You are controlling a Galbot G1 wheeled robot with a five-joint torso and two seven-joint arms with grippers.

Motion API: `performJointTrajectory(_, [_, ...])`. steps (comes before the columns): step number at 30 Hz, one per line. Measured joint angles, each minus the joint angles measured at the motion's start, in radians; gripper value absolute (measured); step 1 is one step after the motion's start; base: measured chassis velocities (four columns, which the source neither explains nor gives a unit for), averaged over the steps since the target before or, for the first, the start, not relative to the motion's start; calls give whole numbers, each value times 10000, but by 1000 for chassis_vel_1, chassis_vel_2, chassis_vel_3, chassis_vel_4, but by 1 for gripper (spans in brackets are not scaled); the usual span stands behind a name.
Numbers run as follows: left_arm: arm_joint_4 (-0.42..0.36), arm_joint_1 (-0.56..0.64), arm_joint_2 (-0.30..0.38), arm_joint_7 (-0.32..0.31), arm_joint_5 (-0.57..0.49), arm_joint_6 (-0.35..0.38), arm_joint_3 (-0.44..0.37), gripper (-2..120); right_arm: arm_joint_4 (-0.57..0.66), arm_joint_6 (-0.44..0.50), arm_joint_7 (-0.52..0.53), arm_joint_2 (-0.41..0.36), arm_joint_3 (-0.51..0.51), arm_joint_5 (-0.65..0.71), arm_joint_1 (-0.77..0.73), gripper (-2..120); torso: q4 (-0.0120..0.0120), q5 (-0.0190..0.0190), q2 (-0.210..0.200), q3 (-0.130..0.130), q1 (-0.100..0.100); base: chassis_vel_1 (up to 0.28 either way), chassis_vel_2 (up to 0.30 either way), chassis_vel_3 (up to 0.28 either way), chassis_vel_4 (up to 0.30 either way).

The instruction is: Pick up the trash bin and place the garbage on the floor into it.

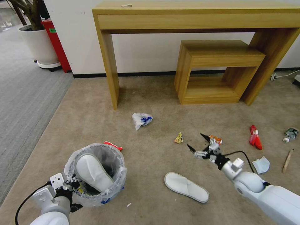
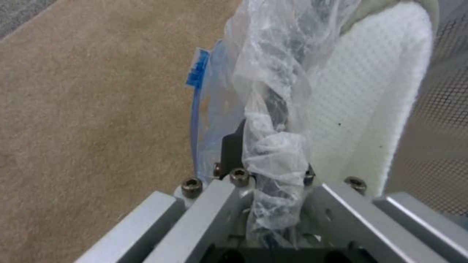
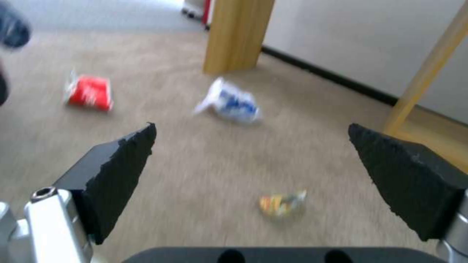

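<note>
The trash bin (image 1: pixel 97 175) sits low at the robot's left, its plastic liner (image 2: pixel 273 120) bunched over the rim, and one white slipper (image 1: pixel 93 172) already stands inside it, heel down. The left gripper (image 1: pixel 70 184) is pinched on the near rim, bag and all, which looks meant to keep the bin's mouth up and within reach of the other arm. On the beige carpet (image 1: pixel 93 112) the rest of the garbage lies scattered: a second slipper (image 1: pixel 186 187) near the robot, a yellow wrapper (image 1: pixel 178 137), a white-blue bag (image 1: pixel 141 119) toward the desk leg, a red wrapper (image 1: pixel 255 137), a pale tissue (image 1: pixel 261 165), a wooden stick (image 1: pixel 287 160) and a small bottle (image 1: pixel 290 134) out to the right. The right gripper (image 1: pixel 200 144) hangs above the carpet with fingers spread wide and nothing between them, the yellow wrapper just ahead of it, an orange wrapper (image 1: pixel 215 138) just beside it, and the bin well apart to its left.
</note>
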Motion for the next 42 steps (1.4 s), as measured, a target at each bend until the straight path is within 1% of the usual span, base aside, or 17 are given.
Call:
performJointTrajectory(2, [71, -43, -49, 13, 42, -21, 41, 0, -501, 310, -496, -21, -114, -172, -168, 100, 0, -3, 0, 0, 0, 0, 0, 0, 0])
performJointTrajectory(3, [71, -43, -49, 13, 42, -21, 41, 0, -501, 310, -496, -21, -114, -172, -168, 100, 0, -3, 0, 0, 0, 0, 0, 0, 0])
performJointTrajectory(5, [119, -83, -93, 17, 78, -30, 66, 0, -1007, 520, -776, 112, -303, -305, -232, 100, -1, 0, 0, 0, 0, 0, 0, 0, 0])
performJointTrajectory(6, [119, -83, -93, 17, 78, -30, 66, 0, -1007, 520, -776, 112, -303, -305, -232, 100, -1, 0, 0, 0, 0, 0, 0, 0, 0])
performJointTrajectory(10, [166, -93, -101, 23, 85, -76, 41, 0, -1924, 677, -1007, 487, -784, -394, -110, 100, 0, -3, 0, 0, 0, 0, 0, 0, 0])
performJointTrajectory(11, [166, -93, -101, 23, 85, -76, 41, 0, -1924, 677, -1007, 487, -784, -394, -110, 100, 0, -3, 0, 0, 0, 0, 0, 0, 0])
performJointTrajectory(14, [204, -121, -97, 23, 70, -108, 21, 0, -2638, 697, -1051, 991, -1218, -397, 92, 100, 2, -1, 0, 0, 0, 0, 0, 0, 0])
performJointTrajectory(15, [204, -121, -97, 23, 70, -108, 21, 0, -2638, 697, -1051, 991, -1218, -397, 92, 100, 2, -1, 0, 0, 0, 0, 0, 0, 0])
performJointTrajectory(18, [258, -135, -66, 25, 26, -108, 12, 0, -3263, 703, -1161, 1520, -1564, -392, 211, 100, 2, 0, 0, 0, 0, 0, 0, 0, 0])
performJointTrajectory(19, [258, -135, -66, 25, 26, -108, 12, 0, -3263, 703, -1161, 1520, -1564, -392, 211, 100, 2, 0, 0, 0, 0, 0, 0, 0, 0])
performJointTrajectory(22, [297, -148, -13, 23, -30, -109, -17, 0, -3776, 737, -1291, 1915, -1813, -412, 282, 100, 1, -2, 0, 0, 0, 0, 0, 0, 0])
performJointTrajectory(30, [400, -215, 2, 12, -77, -110, 11, 0, -4294, 768, -1399, 2391, -2015, -491, 341, 100, 1, -3, 0, 0, 0, 0, 0, 0, 0])
performJointTrajectory(36, [435, -250, 3, 11, -91, -112, 35, 0, -4548, 768, -1432, 2594, -2152, -528, 389, 100, 0, -3, 0, 0, 0, 0, 0, 0, 0])
performJointTrajectory(42, [435, -229, 50, 4, -126, -134, 36, 0, -5044, 745, -1467, 3024, -2369, -546, 592, 100, 1, -4, 0, 0, 0, 0, 0, 0, 0])
